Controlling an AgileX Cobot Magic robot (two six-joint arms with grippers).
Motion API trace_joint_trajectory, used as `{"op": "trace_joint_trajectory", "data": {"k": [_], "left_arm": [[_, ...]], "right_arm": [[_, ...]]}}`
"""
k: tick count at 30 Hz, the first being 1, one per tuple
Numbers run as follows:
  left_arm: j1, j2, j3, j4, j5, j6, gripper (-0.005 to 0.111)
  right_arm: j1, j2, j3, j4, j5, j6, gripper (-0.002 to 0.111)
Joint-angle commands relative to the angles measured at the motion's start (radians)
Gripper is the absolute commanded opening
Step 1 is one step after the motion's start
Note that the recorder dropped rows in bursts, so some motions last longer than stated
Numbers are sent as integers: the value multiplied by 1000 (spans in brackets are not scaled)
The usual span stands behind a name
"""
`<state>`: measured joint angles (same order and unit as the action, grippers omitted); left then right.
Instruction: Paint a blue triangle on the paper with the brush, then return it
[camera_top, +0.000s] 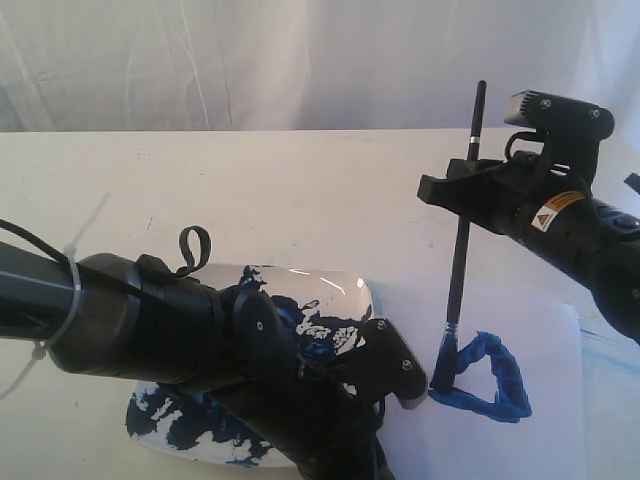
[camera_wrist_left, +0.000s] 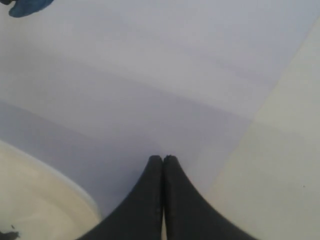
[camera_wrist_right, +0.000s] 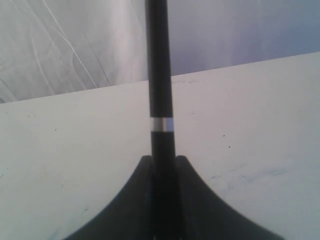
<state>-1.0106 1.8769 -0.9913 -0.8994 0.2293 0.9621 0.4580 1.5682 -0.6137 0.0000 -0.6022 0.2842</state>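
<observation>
The black brush stands nearly upright, held mid-handle by my right gripper, which is shut on it; its handle rises between the fingers. Its blue-stained tip touches the left corner of the blue triangle, a thick dark outline on the white paper. My left gripper is shut with nothing in it, its fingertips pressed on the paper at its left edge. A corner of the triangle shows in the left wrist view.
A white dish smeared with blue paint lies on the cream table left of the paper, mostly hidden behind my left arm. Its rim shows beside the left fingers. A white curtain hangs behind the table.
</observation>
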Motion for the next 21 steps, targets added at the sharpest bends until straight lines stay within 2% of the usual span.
{"op": "trace_joint_trajectory", "data": {"k": [1, 14, 21], "left_arm": [[-2, 6, 13, 3, 26, 1, 0], [-2, 6, 13, 3, 26, 1, 0], [-2, 6, 13, 3, 26, 1, 0]], "right_arm": [[1, 3, -3, 0, -41, 10, 0], [1, 11, -3, 0, -50, 86, 0], [1, -95, -3, 0, -39, 17, 0]]}}
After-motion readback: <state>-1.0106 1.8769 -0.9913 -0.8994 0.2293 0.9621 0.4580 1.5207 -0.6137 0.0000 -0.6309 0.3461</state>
